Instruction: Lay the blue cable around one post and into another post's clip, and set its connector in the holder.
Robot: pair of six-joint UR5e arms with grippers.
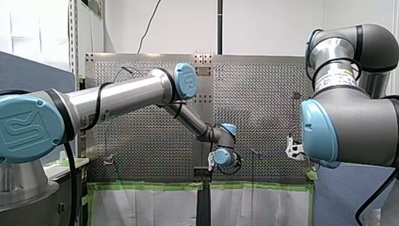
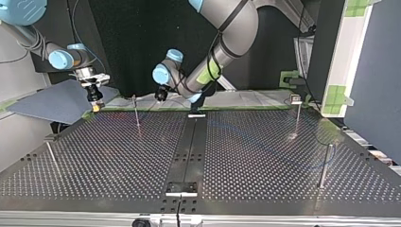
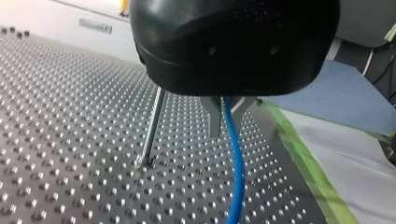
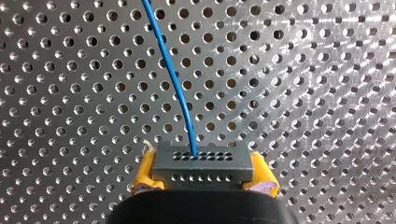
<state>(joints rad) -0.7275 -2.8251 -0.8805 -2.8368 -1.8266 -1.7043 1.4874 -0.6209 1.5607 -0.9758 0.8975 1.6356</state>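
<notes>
Left arm: my left arm (image 1: 122, 96) reaches to the surface's (image 2: 118, 156) far edge in the top view, wrist bent down.
Left jaws: nipped shut on the blue cable (image 3: 236, 172), which trails to the surface.
Right arm: my right arm (image 2: 61, 59) hangs at the top view's left corner.
Right jaws: yellow pads (image 4: 145, 170) clamp the grey connector (image 4: 202, 165).
Nearby: a thin post (image 3: 153, 123) stands just beside the left jaws.

A perforated table (image 2: 265, 156) is seen, split down the middle by a black strip (image 2: 187, 151). Its far edge in the top view is lined with green tape (image 2: 246, 108). A grey-blue panel (image 2: 56, 101) is laid beyond the far left corner.
</notes>
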